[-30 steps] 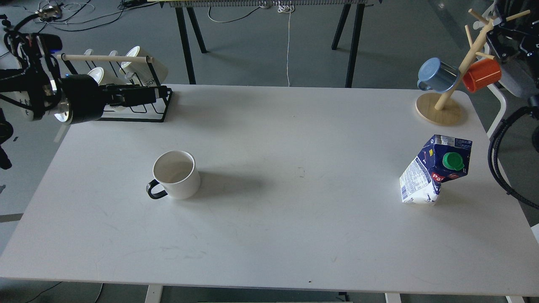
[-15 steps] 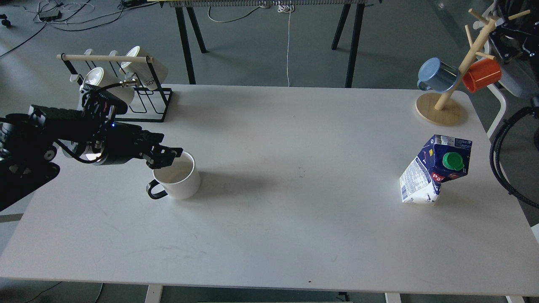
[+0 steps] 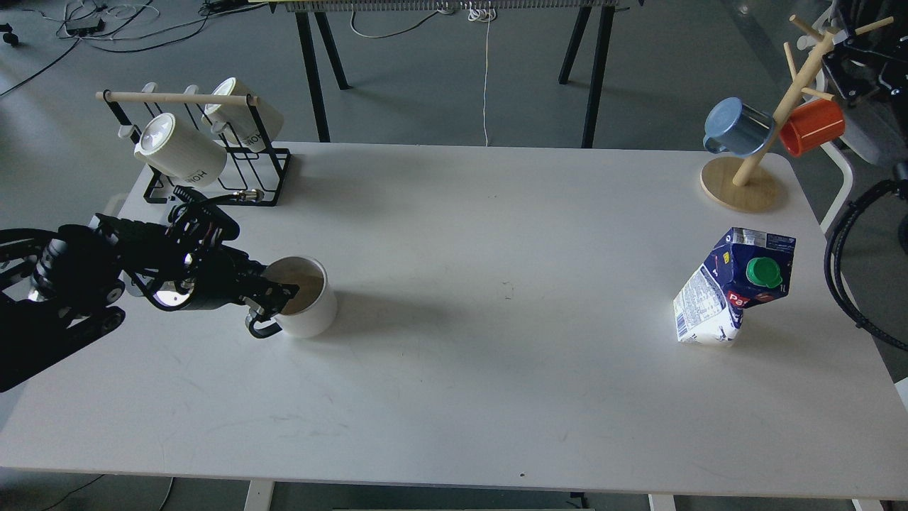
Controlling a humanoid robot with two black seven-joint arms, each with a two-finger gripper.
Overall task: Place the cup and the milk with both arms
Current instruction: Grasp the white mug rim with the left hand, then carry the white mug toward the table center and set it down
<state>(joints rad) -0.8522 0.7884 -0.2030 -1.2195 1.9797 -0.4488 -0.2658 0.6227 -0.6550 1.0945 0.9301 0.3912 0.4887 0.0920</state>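
A white cup (image 3: pixel 306 306) with a black handle (image 3: pixel 257 328) stands upright on the left half of the white table (image 3: pixel 496 369). My left gripper (image 3: pixel 275 292) is closed on the cup's left rim, just above the handle. One finger reaches over the rim and the other stays outside it. A blue and white milk carton (image 3: pixel 731 294) with a green cap stands tilted and dented at the right side of the table. The dark end of my right arm (image 3: pixel 862 64) is at the top right edge, well behind the carton. Its fingers cannot be told apart.
A black wire rack (image 3: pixel 213 170) holding white mugs stands at the table's back left corner. A wooden mug tree (image 3: pixel 741 181) with a blue and an orange mug stands at the back right. Black cables (image 3: pixel 840 262) hang beside the right edge.
My left arm swung down from beside the rack to the cup, and the gripper now sits at the cup's left rim. The cup and the carton have not moved.
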